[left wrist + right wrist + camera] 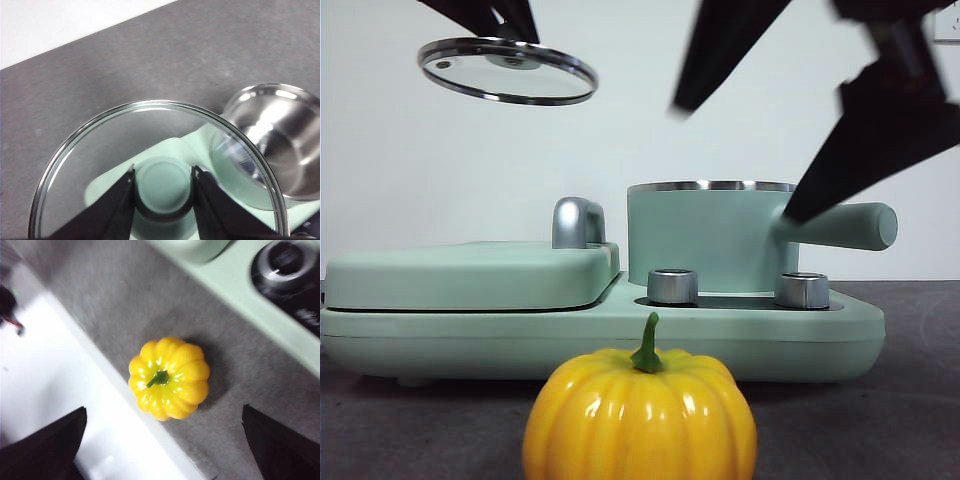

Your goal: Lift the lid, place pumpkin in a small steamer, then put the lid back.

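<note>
The left hand (162, 182) pinches the lid (507, 70) by its knob, holding it tilted in the air above the griddle (470, 275). The right hand (735, 160), spread wide, hovers over the pumpkin (169, 378) on the desk (125, 315), before the open steamer (710, 235).

1. The front view is bright and even against a pale wall; the right gripper (740, 150) at upper right is smeared by motion blur.
2. The pumpkin (640, 415) at bottom centre carries soft white highlights and looks slightly soft, being very near.
3. In the left wrist view, the lid (160, 165) shows faint reflections, and the small steamer (280, 140) at right glares white on steel.
4. The right wrist view is blurred overall; a soft shadow lies right of the pumpkin.
</note>
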You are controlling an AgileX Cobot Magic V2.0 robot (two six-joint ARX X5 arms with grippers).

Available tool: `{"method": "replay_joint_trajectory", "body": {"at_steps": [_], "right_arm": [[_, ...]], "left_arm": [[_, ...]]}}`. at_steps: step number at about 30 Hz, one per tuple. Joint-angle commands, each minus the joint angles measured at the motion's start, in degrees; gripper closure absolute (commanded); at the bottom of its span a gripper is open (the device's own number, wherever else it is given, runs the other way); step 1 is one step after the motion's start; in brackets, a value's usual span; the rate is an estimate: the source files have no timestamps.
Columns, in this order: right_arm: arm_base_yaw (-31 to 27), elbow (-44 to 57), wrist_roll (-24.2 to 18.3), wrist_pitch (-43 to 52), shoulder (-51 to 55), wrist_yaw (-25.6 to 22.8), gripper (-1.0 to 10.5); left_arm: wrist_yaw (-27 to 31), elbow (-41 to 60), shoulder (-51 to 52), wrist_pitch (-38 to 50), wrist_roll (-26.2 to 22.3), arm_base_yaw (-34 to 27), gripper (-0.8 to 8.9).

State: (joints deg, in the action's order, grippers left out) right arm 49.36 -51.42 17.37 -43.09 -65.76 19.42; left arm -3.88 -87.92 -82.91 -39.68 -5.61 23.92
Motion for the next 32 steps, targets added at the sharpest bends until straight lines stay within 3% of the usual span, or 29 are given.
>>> {"method": "replay_joint_trajectory", "body": {"at_steps": [1, 5, 10, 16, 32], "right_arm": [[3.63, -2.73, 1.33, -0.37, -4.92, -2.49, 3.9], [6.99, -6.51, 1.16, -2.27, -11.72, -6.29, 3.5], [8.79, -10.21, 0.31, -2.69, -17.86, -6.54, 3.5], [10.32, -12.26, -1.11, -3.43, -23.67, -10.36, 3.5], [12.85, -12.28, -1.33, -2.51, -33.18, -10.51, 3.6]], "left_arm": [[0.04, -1.79, 0.09, 1.51, -1.03, -1.14, 7.37], [0.04, -1.79, 0.09, 0.59, -0.94, -3.41, 7.37], [0.04, -1.79, 0.09, -0.24, -0.96, -4.94, 7.37], [0.04, -1.79, 0.09, -0.17, -0.98, -6.12, 7.37], [0.04, -1.79, 0.09, -0.13, -0.98, -7.52, 7.37]]}}
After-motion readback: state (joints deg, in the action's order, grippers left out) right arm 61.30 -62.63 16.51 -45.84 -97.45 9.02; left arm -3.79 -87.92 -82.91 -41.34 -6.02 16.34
